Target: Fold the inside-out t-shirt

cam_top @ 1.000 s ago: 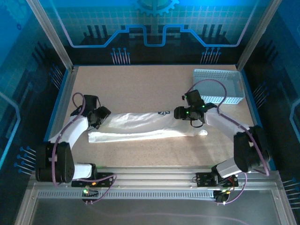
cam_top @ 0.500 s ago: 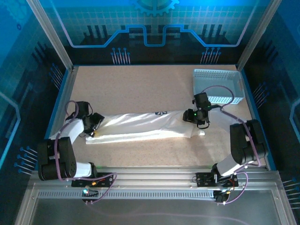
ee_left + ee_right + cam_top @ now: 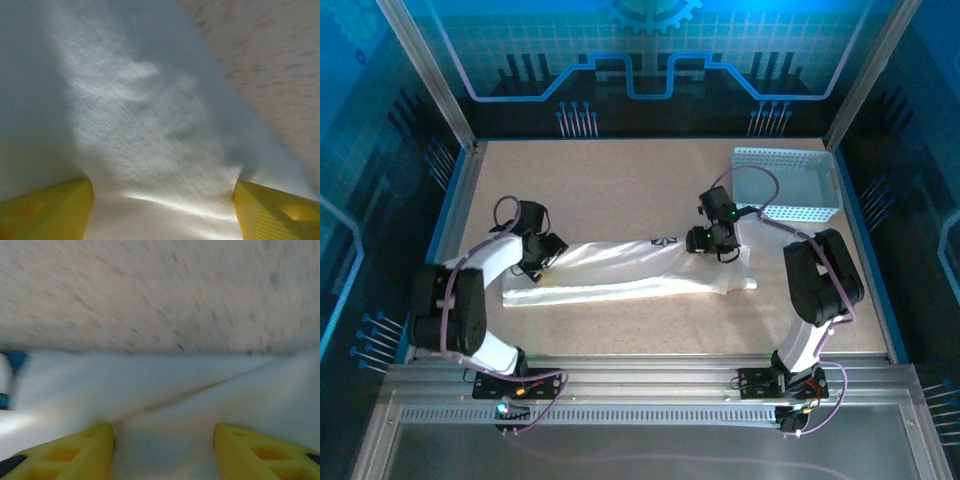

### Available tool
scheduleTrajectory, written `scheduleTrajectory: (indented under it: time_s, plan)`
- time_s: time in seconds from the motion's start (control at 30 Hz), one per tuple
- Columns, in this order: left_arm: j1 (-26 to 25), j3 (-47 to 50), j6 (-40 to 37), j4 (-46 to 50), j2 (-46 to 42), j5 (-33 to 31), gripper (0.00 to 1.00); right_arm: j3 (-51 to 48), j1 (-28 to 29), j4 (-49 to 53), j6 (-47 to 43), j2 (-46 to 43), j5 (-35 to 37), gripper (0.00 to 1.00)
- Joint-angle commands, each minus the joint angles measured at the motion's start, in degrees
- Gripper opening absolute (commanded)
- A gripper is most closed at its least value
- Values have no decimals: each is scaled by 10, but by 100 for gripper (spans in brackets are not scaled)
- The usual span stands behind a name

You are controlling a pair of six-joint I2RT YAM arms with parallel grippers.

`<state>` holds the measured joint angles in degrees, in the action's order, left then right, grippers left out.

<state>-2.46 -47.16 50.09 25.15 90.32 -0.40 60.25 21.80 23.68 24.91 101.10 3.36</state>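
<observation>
Perforated basket [image 3: 790,154] sits at the table's [image 3: 620,190] far right.

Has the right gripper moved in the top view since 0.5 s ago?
Yes. The right gripper has shifted left in the top view, farther from the basket and inward along the t-shirt.

The white t-shirt [image 3: 620,272] lies on the desk [image 3: 610,185] as a long, narrow band running left to right. A small blue logo [image 3: 667,241] shows near its far edge.
</observation>
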Motion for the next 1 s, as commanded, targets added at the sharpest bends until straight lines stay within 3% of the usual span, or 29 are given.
scheduleTrajectory:
  time_s: [0.0,0.23,0.47,0.63,0.73,0.8,0.9,0.97]
  plan:
    - [-5,-19,16,-35,52,35,75,-36,-6,25,42,-22,18,57]
    - [-10,-179,3,-17,204,55,70,-166,22,36,107,-140,25,58]
    - [-65,-474,-42,65,380,60,69,-238,170,15,254,-224,17,58]
    - [-107,-751,-105,133,527,117,71,-163,314,0,280,-212,33,59]
    - [-134,-959,-140,229,621,146,77,-88,333,19,251,-174,23,60]
    - [-149,-1044,-162,276,646,153,82,-53,333,37,224,-169,29,62]
    - [-162,-1014,-185,311,588,132,86,-32,320,88,178,-199,73,64]
    - [-170,-906,-186,329,488,71,91,-39,284,129,152,-231,83,64]
